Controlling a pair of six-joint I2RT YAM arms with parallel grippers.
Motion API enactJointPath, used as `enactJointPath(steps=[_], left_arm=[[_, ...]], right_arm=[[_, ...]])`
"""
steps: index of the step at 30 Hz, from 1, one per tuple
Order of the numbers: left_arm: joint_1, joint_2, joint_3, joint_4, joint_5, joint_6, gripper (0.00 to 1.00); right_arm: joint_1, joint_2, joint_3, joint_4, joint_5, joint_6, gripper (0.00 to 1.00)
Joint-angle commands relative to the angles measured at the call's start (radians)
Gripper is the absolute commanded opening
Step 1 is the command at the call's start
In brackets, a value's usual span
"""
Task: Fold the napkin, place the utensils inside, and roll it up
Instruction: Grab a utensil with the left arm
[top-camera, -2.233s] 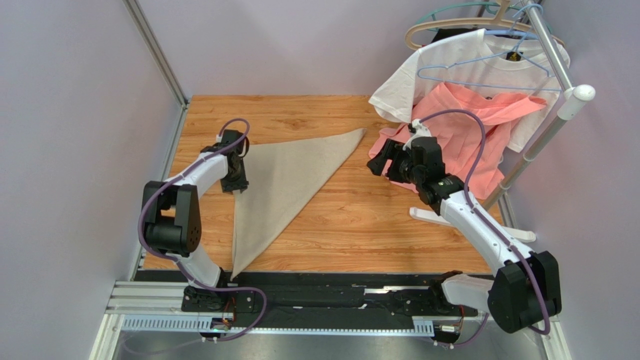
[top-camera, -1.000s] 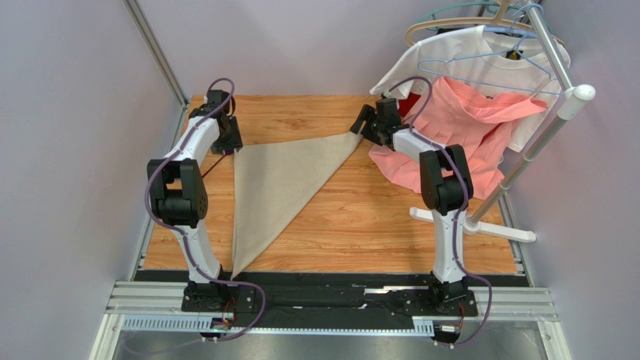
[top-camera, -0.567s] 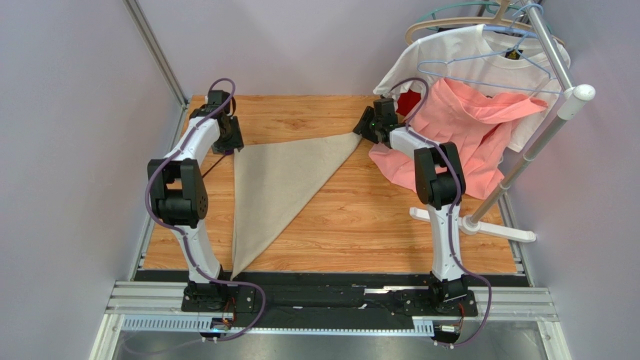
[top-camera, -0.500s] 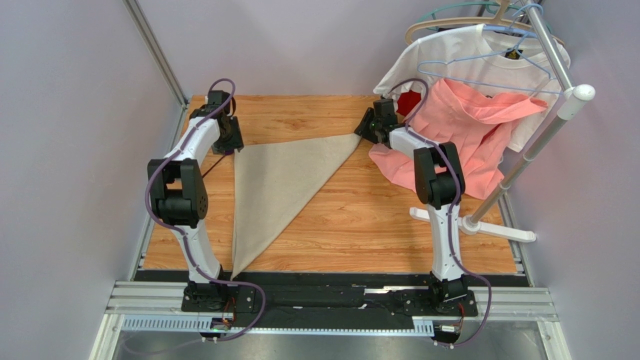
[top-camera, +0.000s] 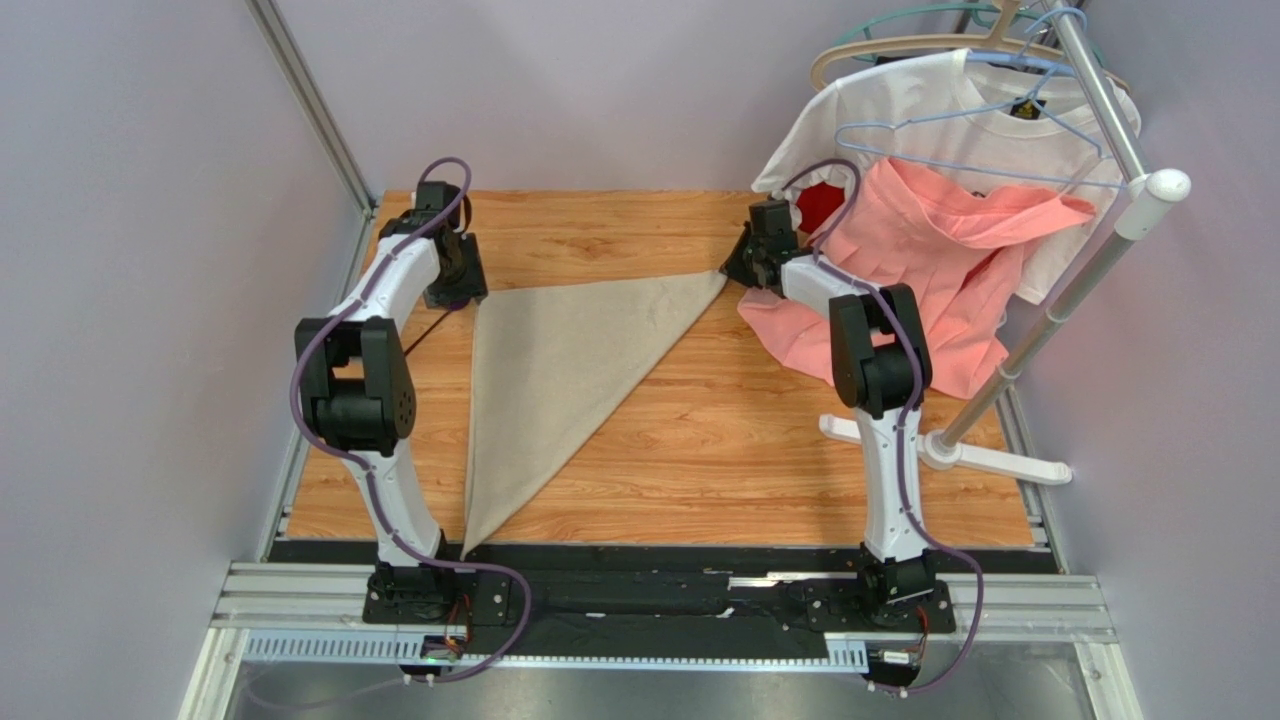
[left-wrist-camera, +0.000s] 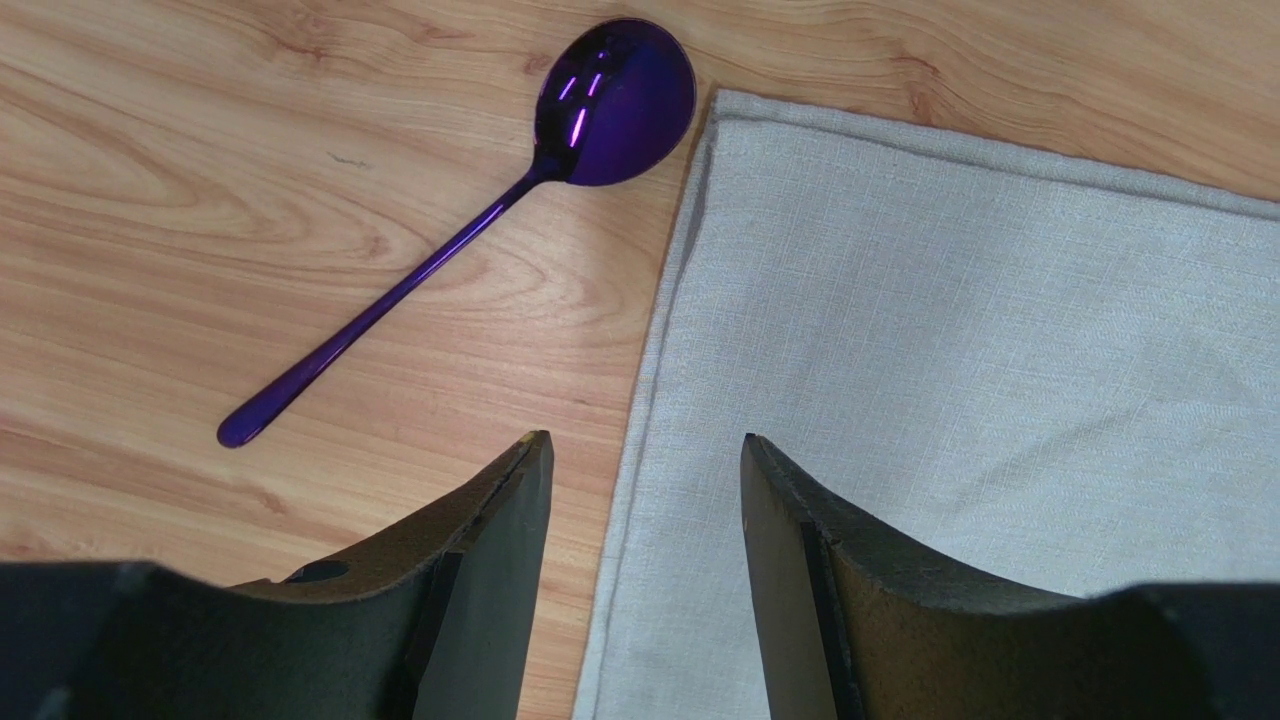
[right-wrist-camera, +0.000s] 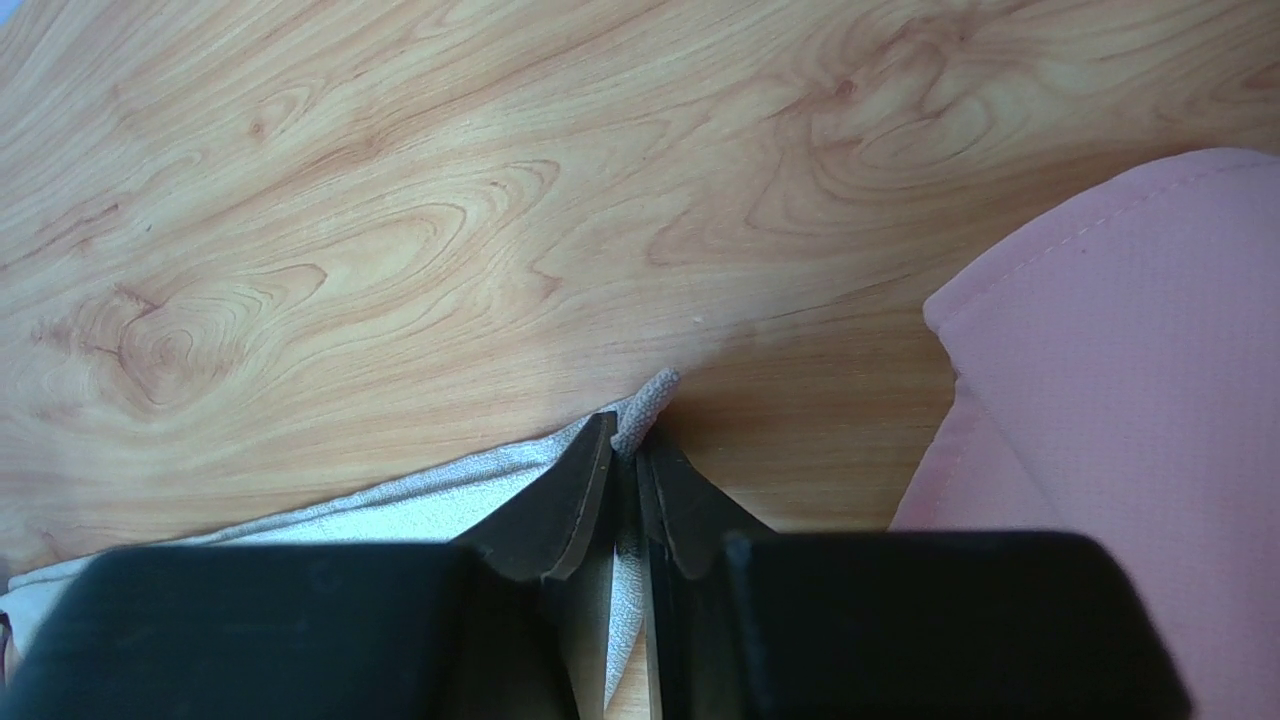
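**Napkin flat in a triangle, right hand pinching its far tip**

- Napkin sits on the left half of the desk. One straight side runs parallel to the left edge. The near point reaches the near edge, and the long slanted side climbs to a tip near the middle of the far edge.
- Spoon is on bare wood just beside the napkin's far-left corner. The purple bowl is right against the hem, though contact isn't clear. The handle angles away from the cloth.
- Right hand is closed on the napkin's far tip. A small bit of cloth pokes out past the fingertips, and the rest trails back under the fingers.
- Left hand has its jaws apart, straddling the napkin's left hem by the far-left corner, with nothing between the fingers. Can't tell whether it touches the cloth.
- Pink garment lies near the right hand at the far-right corner, apart from the napkin tip. White T-shirt hangs above it on the rack.
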Motion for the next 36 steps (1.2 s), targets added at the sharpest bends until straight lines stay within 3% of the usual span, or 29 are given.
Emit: enactJointPath(steps=[1, 6, 8, 9, 11, 13, 16, 23, 28, 36], left_arm=[[0.030, 0.016, 0.034, 0.023, 0.017, 0.020, 0.58], [0.074, 0.046, 0.068, 0.028, 0.039, 0.016, 0.58], [0.082, 0.051, 0.073, 0.058, 0.045, 0.058, 0.58], [0.083, 0.060, 0.085, 0.074, 0.063, 0.085, 0.58], [0.083, 0.077, 0.108, 0.104, 0.102, 0.180, 0.57], [0.083, 0.109, 0.143, 0.123, 0.134, 0.239, 0.56], [0.082, 0.166, 0.217, 0.094, 0.120, 0.267, 0.55], [0.079, 0.218, 0.220, 0.080, 0.119, 0.445, 0.51], [0.088, 0.180, 0.139, 0.107, 0.143, 0.591, 0.50], [0.111, 0.158, 0.048, 0.143, 0.205, 0.646, 0.51]], right_arm=[[-0.012, -0.005, -0.014, -0.015, 0.031, 0.021, 0.13], [-0.013, -0.010, -0.016, -0.015, 0.026, 0.024, 0.15], [-0.013, -0.015, -0.016, -0.016, 0.026, 0.026, 0.27], [-0.013, -0.019, -0.020, -0.012, -0.010, 0.026, 0.39], [-0.013, -0.042, -0.049, 0.008, -0.026, 0.026, 0.51], [-0.012, -0.064, -0.077, 0.048, -0.044, 0.026, 0.60], [-0.013, -0.105, -0.114, 0.065, -0.064, 0.015, 0.66], [-0.012, -0.174, -0.178, 0.083, -0.129, -0.026, 0.70], [-0.012, -0.229, -0.215, 0.099, -0.185, -0.042, 0.71], [-0.012, -0.341, -0.301, 0.116, -0.230, -0.069, 0.70]])
